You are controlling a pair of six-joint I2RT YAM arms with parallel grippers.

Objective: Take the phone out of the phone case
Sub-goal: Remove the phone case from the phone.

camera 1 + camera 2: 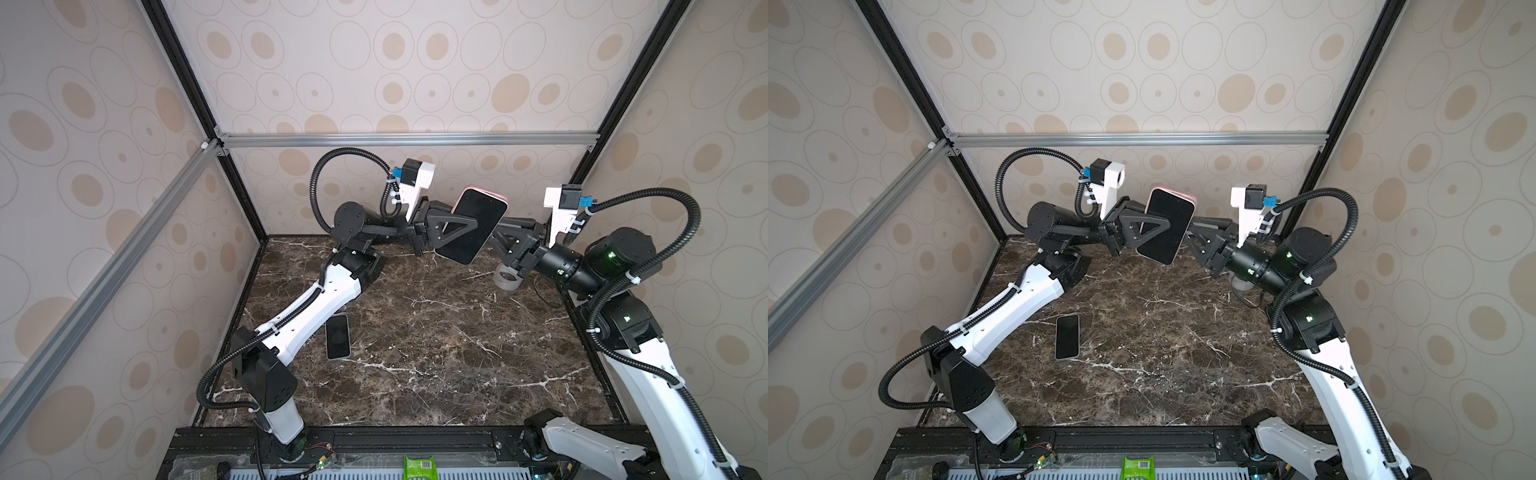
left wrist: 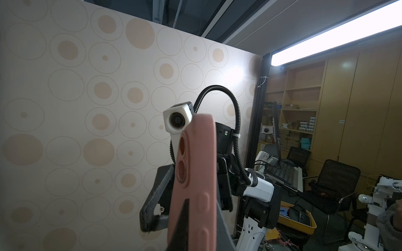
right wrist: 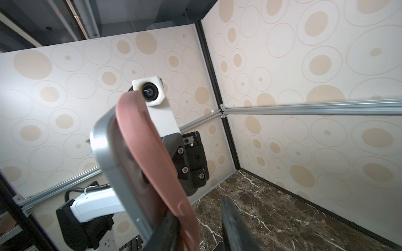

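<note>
The phone (image 1: 465,247) hangs high over the surface (image 1: 436,353), tipped, with its long side running up and down. Its pink case (image 3: 152,156) is bent off one corner. The left claw (image 1: 473,221) is clamped across the phone. The right claw (image 1: 505,235) sits at the other long edge, nearest the case. It is hard to tell if it grips.

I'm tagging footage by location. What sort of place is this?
Probably a robot test booth inside a lab or workshop: patterned panels on an aluminium frame enclose a marble-look tabletop, and beyond them the left wrist view shows storage shelves and an office chair.
</note>
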